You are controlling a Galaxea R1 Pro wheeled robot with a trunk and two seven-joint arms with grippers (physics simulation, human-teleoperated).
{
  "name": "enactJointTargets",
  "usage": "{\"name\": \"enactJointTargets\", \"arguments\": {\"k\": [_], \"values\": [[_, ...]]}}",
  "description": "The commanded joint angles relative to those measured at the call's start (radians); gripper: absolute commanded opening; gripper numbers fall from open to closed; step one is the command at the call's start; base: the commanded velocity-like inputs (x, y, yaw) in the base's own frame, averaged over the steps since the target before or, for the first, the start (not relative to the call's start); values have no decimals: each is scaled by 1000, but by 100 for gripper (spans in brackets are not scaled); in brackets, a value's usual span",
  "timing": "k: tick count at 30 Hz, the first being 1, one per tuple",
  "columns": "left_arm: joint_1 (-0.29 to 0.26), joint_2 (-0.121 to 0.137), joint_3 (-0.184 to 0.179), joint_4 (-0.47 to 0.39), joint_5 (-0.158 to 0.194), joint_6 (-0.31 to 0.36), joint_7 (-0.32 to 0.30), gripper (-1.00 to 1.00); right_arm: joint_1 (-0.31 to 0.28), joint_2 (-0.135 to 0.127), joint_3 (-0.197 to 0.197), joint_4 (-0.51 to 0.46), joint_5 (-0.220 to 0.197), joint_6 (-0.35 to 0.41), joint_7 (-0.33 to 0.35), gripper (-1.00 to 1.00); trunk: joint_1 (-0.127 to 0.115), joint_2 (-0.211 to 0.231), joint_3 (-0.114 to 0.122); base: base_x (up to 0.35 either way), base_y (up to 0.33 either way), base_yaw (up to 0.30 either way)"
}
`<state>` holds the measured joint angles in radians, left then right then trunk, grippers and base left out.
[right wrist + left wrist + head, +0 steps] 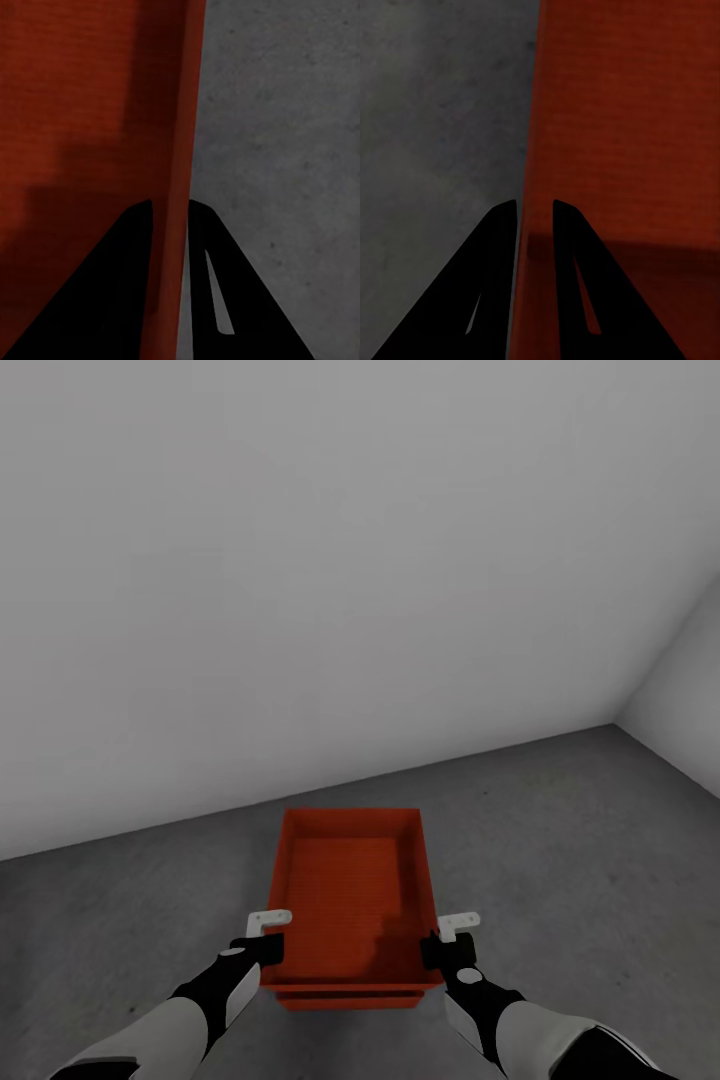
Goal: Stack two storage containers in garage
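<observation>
Orange-red thin-walled rectangular bin [350, 890] held above a second bin, not yet lined up with it, grey concrete floor [580, 840] | left gripper [268, 937] and right gripper [452, 939] each pinch a side wall | align corners over the lower bin, lower, then release evenly.

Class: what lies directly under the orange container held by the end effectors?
A second orange rim peeks out beneath the held container, so another bin seems to be below. The grey floor beneath it is hidden.

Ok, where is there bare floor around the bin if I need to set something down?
Bare concrete floor runs right of the container to the side wall, and left of it too. The strip between the container and the back wall is narrower. The near end is crowded by the left gripper and right gripper.
</observation>
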<state>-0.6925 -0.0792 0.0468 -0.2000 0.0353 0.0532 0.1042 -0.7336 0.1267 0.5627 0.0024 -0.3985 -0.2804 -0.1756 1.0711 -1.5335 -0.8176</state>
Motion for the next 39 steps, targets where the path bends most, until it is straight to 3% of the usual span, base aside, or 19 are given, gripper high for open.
{"name": "enactJointTargets", "arguments": {"k": [1, 39], "values": [[-1, -1, 64, -6, 35, -71, 16, -100, 0, 1, -33, -1, 10, 3, 4, -100, 4, -8, -4, 0, 0, 0], [-1, -1, 66, -4, 35, -72, 15, -100, 0, 1, -33, -1, 10, 3, 2, -100, 4, -8, -4, -39, 0, 10]]}}
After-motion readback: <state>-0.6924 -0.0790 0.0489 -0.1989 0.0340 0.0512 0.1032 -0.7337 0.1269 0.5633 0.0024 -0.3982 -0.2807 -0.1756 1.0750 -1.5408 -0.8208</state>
